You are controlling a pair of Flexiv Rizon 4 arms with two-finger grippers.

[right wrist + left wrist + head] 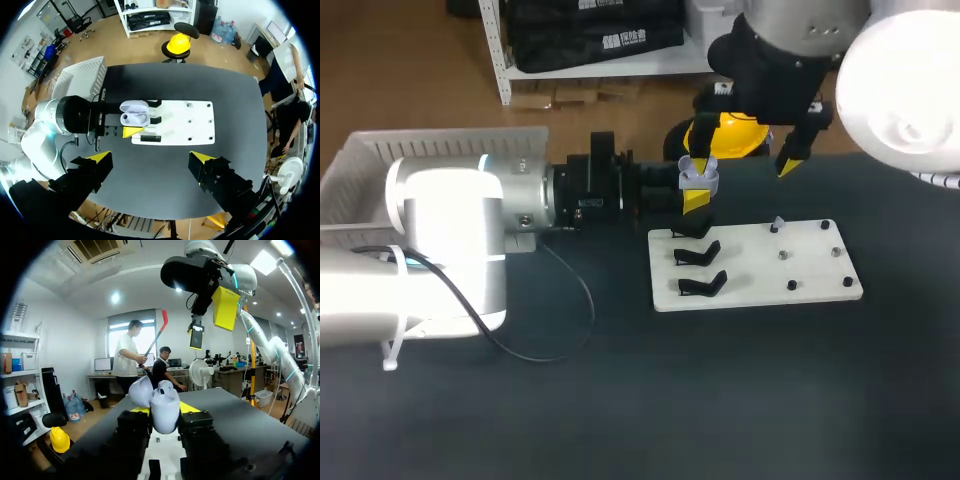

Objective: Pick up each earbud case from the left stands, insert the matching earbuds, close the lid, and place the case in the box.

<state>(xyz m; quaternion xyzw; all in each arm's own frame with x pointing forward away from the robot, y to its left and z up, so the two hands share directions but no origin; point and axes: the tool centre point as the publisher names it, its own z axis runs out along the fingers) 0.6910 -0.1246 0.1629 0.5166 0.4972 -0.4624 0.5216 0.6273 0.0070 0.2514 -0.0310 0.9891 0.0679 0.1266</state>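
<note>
A pale lavender earbud case (698, 176) with its lid up is held above the white board's far left corner, and my left gripper (695, 194) is shut on it. In the left wrist view the case (162, 407) stands upright between the fingers of that gripper (165, 416), with a pale earbud-like shape in its mouth. My right gripper (742, 165) (210, 325) hangs open and empty high above the board; it also shows above the case. From the right gripper (150, 161), the open case (134, 114) lies far below. Three black stands (698, 254) stand bare on the board's left side.
The white board (760, 285) carries several small pegs (783, 255) on its right half. A white slatted box (380, 170) stands at the table's far left, behind my left arm (450, 250). A black cable (570, 310) loops across the dark tabletop.
</note>
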